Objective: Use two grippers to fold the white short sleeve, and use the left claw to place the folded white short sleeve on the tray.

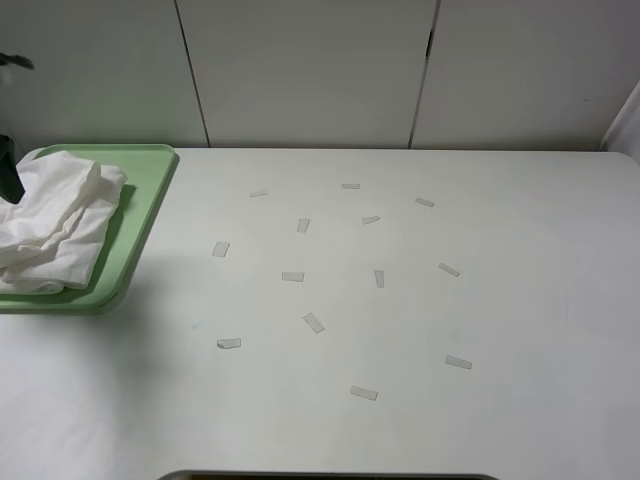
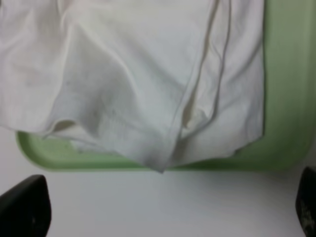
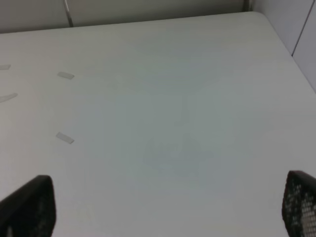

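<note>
We see a broad white table [image 1: 420,320] filling most of the high view, backed by pale wall panels [image 1: 310,70] split by dark seams. On the left side of it lies the flat, pale green rectangular plastic tray [image 1: 150,195] with rounded corners and a low raised rim. The plain white wrinkled cotton T-shirt [image 1: 55,225] sits on that tray as a loose, rumpled bundle, covering most of its surface; in the left wrist view the shirt [image 2: 133,84] shows a hemmed edge running across the folds, and one corner of cloth hangs over the tray's rim [image 2: 286,98] toward the bare table.

At the far left edge of the high view we make out a bit of the black left arm [image 1: 8,170] touching or just above the cloth; we cannot tell which. The left tool [image 2: 163,210] shows only its two black fingertips, one [image 2: 24,207] at each lower corner of its wrist view, spread wide and apart from the shirt, with nothing between them. The right tool [image 3: 168,207] is likewise spread wide, its black fingertips [image 3: 29,207] over bare table, well apart from the tray and holding nothing.

Scattered over the middle of the table are small pale tape strips [image 1: 314,322], lying flat at varied angles, each separate from the others.
</note>
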Controlling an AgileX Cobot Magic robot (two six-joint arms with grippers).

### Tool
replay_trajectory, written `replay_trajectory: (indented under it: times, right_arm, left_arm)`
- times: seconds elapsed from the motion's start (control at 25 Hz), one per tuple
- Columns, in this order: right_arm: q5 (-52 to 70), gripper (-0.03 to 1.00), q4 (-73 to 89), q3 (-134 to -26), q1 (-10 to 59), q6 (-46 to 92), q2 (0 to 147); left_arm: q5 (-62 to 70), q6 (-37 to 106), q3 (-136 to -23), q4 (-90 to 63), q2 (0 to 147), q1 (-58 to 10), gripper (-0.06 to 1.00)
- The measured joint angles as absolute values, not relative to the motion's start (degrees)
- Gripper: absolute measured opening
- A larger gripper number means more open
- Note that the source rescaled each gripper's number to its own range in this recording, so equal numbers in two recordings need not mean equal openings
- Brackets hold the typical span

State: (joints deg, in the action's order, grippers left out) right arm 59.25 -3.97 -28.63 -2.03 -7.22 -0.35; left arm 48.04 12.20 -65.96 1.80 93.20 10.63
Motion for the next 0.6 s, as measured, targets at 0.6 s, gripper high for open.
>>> replay_trajectory:
  times: [0.6]
  right_arm:
    - [59.2, 1.00, -4.0, -28.6, -2.0, -7.2, -0.4]
  left_arm:
    - [63.0, 10.2, -66.0, -0.5, 71.4, 10.5, 0.99]
